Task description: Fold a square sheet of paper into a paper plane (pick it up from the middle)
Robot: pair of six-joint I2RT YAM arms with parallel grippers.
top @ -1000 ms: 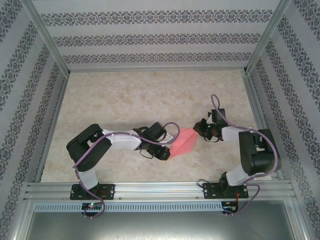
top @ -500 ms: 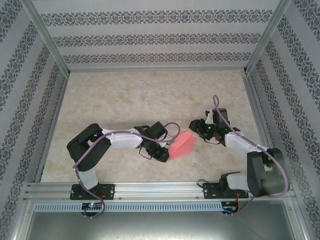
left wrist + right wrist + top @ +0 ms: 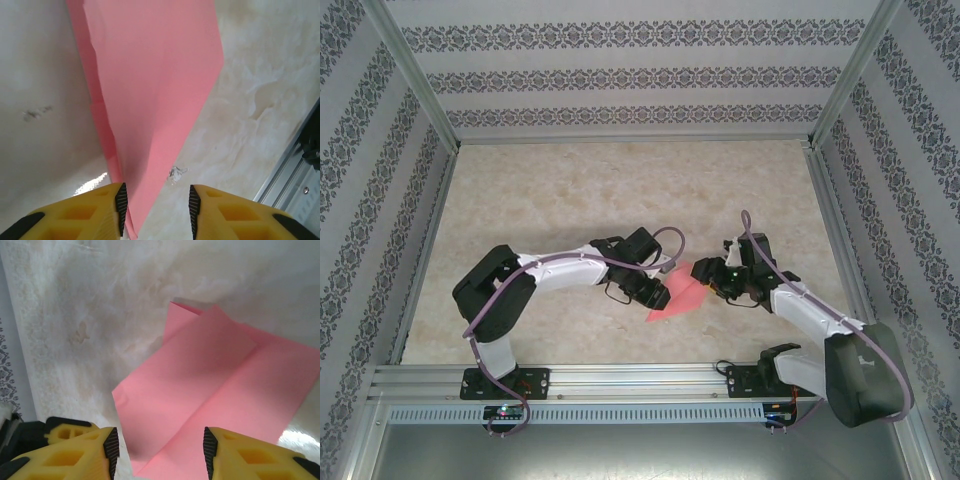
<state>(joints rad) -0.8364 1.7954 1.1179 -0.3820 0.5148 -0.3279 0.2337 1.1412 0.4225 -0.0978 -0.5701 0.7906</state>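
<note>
Paper [image 3: 678,297] part-folded on the bench [image 3: 570,190] — we see left tool [image 3: 156,205] and right tool [image 3: 161,447] released, jaws apart astride it, presumably to regrip for the next crease.

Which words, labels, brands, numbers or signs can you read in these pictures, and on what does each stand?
None can be read. The pink paper is plain, the table has only a marbled pattern, and the wallpaper shows bands of ornament, not letters. Any marking on the small board by the left arm's base is too small to read.
</note>
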